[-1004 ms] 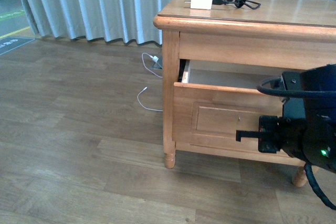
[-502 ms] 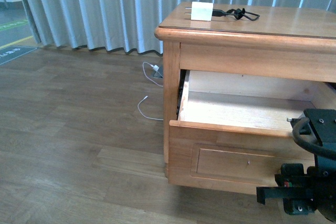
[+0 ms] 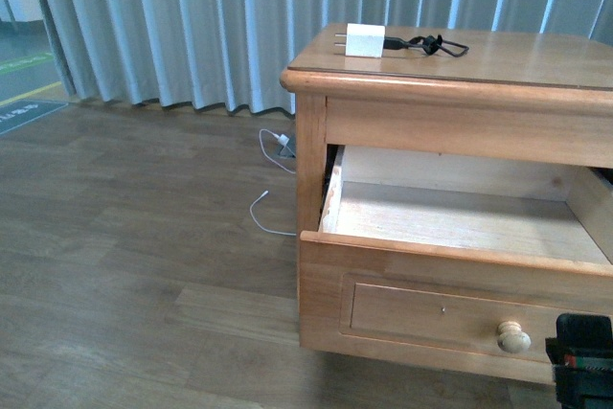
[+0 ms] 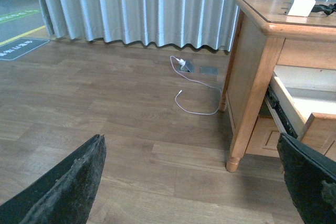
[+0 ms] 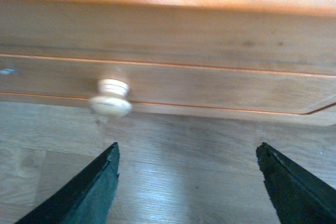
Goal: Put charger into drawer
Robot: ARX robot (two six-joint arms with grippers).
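Observation:
The white charger with its black cable lies on top of the wooden nightstand; it also shows in the left wrist view. The drawer stands pulled out, its pale inside empty, its round knob on the front. My right gripper is open and empty, just in front of and below the drawer front, near the knob; only its body shows in the front view. My left gripper is open and empty over the floor, left of the nightstand.
A thin white cord with a plug lies on the wooden floor by the nightstand's left leg. Grey curtains hang behind. A dark mat lies at the far left.
The drawer has come further out and its knob has come into view. My right gripper has dropped back to the lower right corner of the front view, off the drawer front.

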